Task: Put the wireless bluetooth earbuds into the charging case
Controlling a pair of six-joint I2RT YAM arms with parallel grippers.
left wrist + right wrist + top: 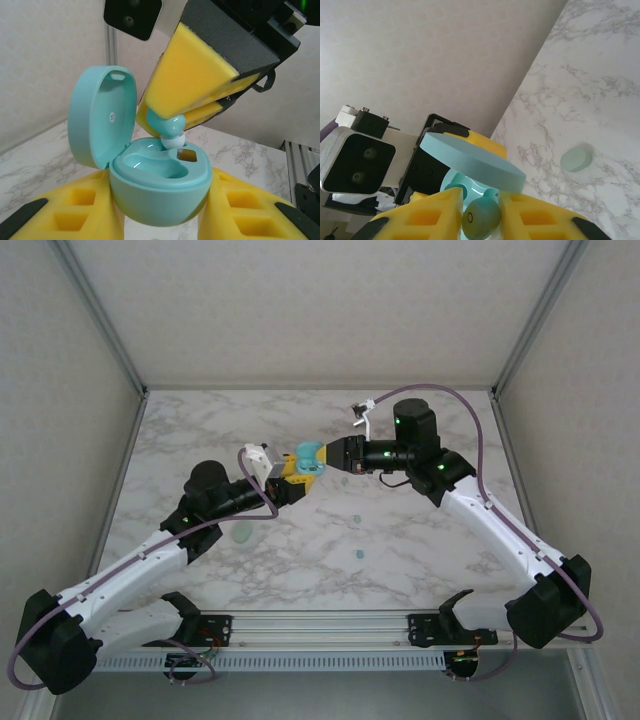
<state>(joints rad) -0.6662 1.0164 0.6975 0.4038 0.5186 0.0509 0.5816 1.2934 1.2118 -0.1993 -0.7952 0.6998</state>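
Right gripper [330, 454] pinches a teal earbud [168, 128] between its yellow foam pads [195, 75], jaws almost closed on it. The bud's white tip sits at a well of the open charging case [157, 185]. Left gripper [160, 205] clamps that case by its sides, lid [102, 115] hinged up, above the middle of the marble table [420, 540]. Nearer, a loose earbud [360, 554] lies right of centre, and a pale teal oval case [243, 532] lies to the left.
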